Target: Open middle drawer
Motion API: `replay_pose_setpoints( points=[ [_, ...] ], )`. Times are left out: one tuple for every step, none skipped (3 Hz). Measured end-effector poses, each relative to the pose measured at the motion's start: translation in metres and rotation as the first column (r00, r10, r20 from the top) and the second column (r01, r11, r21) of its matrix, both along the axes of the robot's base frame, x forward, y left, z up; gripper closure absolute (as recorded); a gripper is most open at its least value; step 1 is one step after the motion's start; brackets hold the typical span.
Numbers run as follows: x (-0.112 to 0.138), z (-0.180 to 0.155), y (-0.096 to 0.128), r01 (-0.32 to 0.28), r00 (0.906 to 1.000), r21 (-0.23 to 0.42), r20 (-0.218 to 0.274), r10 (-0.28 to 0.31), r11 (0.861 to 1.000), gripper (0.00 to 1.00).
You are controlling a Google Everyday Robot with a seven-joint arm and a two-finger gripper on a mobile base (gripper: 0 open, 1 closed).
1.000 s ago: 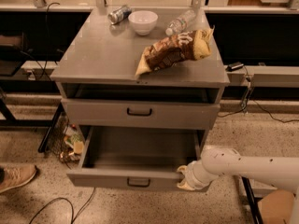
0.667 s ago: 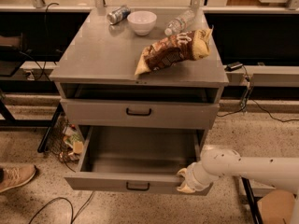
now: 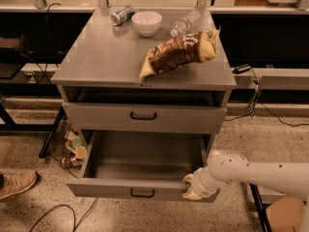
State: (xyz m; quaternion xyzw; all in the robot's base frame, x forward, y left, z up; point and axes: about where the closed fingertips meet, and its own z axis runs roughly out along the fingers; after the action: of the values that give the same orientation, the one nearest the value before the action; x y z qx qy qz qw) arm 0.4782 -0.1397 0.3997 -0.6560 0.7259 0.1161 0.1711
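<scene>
The middle drawer (image 3: 145, 158) is pulled well out of the grey cabinet and shows a plain grey, empty inside. Its low front panel carries a small black bar handle (image 3: 142, 193) at the centre. My gripper (image 3: 191, 187), on a white arm coming in from the right, sits at the right end of that front panel, against its top edge. Above it, the upper drawer (image 3: 143, 117) with a black handle stands slightly out, with a dark gap behind its front. Any drawer below the open one is hidden.
On the cabinet top (image 3: 106, 57) lie a chip bag (image 3: 181, 54), a white bowl (image 3: 147, 22), a can (image 3: 121, 14) and a plastic bottle (image 3: 186, 23). A person's shoe (image 3: 14, 183) is at the left floor. Clutter (image 3: 72, 146) lies left of the cabinet, cables on the floor, and a cardboard box (image 3: 285, 214) at bottom right.
The middle drawer has slid a little farther out toward the camera, and my gripper has moved with its front panel.
</scene>
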Motion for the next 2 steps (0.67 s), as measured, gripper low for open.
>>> replay_pose_setpoints(
  points=[
    [-0.001,-0.0012,0.0008,-0.002,1.0,0.001,-0.003,0.002,1.0,0.35],
    [-0.0019,-0.0022,0.0016,-0.003,1.0,0.001,-0.005,0.003,1.0,0.11]
  ],
)
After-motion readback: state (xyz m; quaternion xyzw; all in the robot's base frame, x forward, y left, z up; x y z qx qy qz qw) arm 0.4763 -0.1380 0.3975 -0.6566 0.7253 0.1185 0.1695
